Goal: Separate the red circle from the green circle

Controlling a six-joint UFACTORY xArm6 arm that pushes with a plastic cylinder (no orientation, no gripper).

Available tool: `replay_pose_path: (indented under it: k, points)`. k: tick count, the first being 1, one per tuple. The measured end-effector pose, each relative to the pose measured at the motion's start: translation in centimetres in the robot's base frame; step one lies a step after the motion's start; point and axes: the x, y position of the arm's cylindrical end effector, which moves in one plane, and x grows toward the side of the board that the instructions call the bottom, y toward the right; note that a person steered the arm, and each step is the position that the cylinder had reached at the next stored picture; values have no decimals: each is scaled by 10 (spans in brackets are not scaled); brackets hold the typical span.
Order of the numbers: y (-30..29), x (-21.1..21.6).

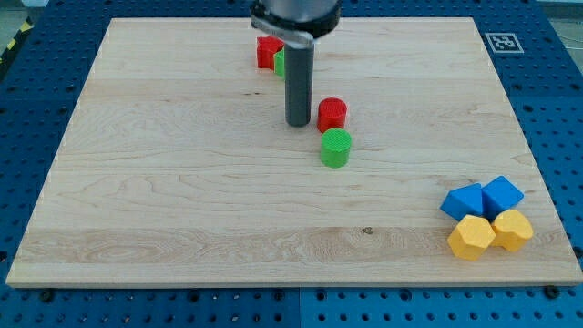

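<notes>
The red circle [332, 114] stands on the wooden board [182, 182] just right of centre. The green circle [335, 148] stands just below it, almost touching. My tip [298, 123] rests on the board just left of the red circle, a small gap apart, and up-left of the green circle. The dark rod rises from it to the view's top.
A red block [267, 52] and a green block [280, 61] sit together near the top, partly hidden behind the rod. Two blue blocks [483, 198] and two yellow blocks [490, 233] cluster at the bottom right. A tag marker [503, 42] sits beyond the board's top right corner.
</notes>
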Motion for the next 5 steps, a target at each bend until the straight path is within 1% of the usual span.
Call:
replay_pose_path:
  k: [1,2,3,4,5]
  points:
    - [1,40]
    - [3,70]
    - [42,71]
    - [51,39]
    - [46,30]
